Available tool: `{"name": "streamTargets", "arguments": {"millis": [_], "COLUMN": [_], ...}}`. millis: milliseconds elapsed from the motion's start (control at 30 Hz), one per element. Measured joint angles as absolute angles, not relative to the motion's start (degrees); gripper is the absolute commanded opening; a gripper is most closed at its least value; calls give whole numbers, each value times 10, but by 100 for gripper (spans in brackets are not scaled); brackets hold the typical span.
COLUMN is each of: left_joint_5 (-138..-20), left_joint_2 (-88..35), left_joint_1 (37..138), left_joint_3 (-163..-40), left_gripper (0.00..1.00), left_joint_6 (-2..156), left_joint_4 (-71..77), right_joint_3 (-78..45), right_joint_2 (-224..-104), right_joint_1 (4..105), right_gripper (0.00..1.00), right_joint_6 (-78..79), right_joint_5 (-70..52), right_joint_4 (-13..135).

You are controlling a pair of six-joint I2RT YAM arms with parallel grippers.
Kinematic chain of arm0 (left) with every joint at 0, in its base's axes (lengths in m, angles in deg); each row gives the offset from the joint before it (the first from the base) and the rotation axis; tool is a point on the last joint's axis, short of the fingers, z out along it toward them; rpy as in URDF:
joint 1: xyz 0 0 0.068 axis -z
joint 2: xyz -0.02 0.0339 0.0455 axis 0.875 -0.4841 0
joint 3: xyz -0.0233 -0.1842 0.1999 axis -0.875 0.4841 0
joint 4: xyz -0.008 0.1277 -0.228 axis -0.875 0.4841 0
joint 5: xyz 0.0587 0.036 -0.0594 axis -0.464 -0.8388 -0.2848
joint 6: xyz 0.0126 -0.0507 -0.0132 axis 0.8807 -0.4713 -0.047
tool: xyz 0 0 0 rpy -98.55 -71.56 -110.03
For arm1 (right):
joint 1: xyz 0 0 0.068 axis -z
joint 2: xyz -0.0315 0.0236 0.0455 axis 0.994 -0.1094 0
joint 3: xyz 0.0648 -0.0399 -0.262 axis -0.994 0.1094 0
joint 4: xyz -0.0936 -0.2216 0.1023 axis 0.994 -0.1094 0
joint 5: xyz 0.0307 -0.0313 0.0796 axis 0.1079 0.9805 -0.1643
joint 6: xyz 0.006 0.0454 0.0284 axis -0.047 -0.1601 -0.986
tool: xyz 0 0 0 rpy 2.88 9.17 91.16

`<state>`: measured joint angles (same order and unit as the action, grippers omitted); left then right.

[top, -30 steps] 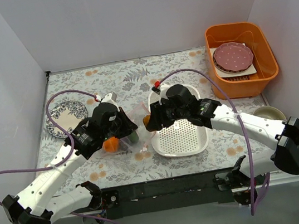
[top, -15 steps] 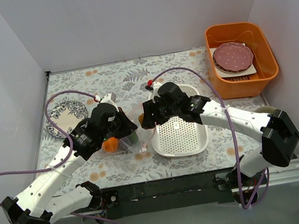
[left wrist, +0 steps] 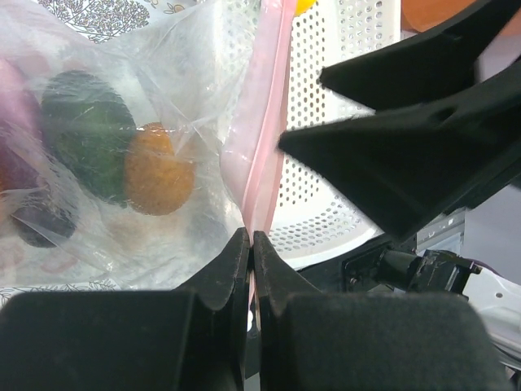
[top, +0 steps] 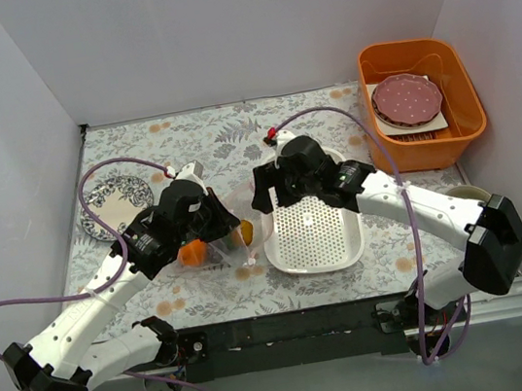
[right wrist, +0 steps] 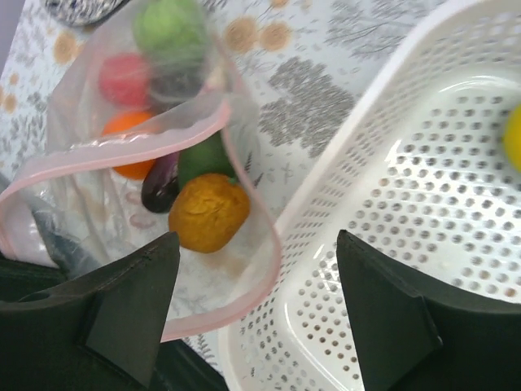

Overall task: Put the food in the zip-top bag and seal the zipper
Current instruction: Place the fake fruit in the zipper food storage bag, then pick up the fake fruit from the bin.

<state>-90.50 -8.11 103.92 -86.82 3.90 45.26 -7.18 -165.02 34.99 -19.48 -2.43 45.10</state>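
The clear zip-top bag (top: 211,245) lies left of the white basket (top: 315,251), its mouth gaping toward the basket. My left gripper (left wrist: 251,243) is shut on the pink zipper (left wrist: 266,138) at the mouth's near end. My right gripper (right wrist: 259,244) hangs open and empty over the mouth edge and the basket rim. Inside the bag lie a brown-orange ball (right wrist: 208,210), a dark-green avocado (right wrist: 203,156), a purple eggplant (right wrist: 159,186), an orange ball (right wrist: 129,122), a red ball (right wrist: 124,79) and a light-green ball (right wrist: 168,28). A yellow lemon (right wrist: 513,134) sits in the basket (right wrist: 407,269).
An orange bin (top: 459,141) holding plates stands at the back right. A patterned plate (top: 113,204) lies at the left behind my left arm. A small bowl (top: 469,196) sits at the right edge, beside my right arm.
My right gripper carried the brown-orange ball over the bag's mouth, opened and let it go; the ball now lies inside the bag. The left gripper kept its hold on the zipper.
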Motion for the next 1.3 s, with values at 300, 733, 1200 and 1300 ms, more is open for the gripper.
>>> {"name": "streamTargets", "arguments": {"millis": [300, 733, 1200, 1300], "left_joint_5": [-905, -913, -926, -926], "left_joint_2": [-87, -87, -87, -87], "left_joint_1": [1039, 1039, 1039, 1039], "left_joint_3": [-868, -870, -880, -880], "left_gripper": [0, 0, 0, 0], "left_joint_6": [40, 46, 50, 50], "left_joint_4": [453, 464, 474, 474], "right_joint_3": [-23, -23, -51, -61], "right_joint_2": [-1605, -1710, -1799, -1812], "right_joint_1": [448, 566, 604, 604], "right_gripper": [90, 94, 98, 98], "right_joint_6": [-198, -197, -202, -210], "right_joint_5": [58, -17, -75, -76], "right_joint_4": [451, 463, 500, 512]}}
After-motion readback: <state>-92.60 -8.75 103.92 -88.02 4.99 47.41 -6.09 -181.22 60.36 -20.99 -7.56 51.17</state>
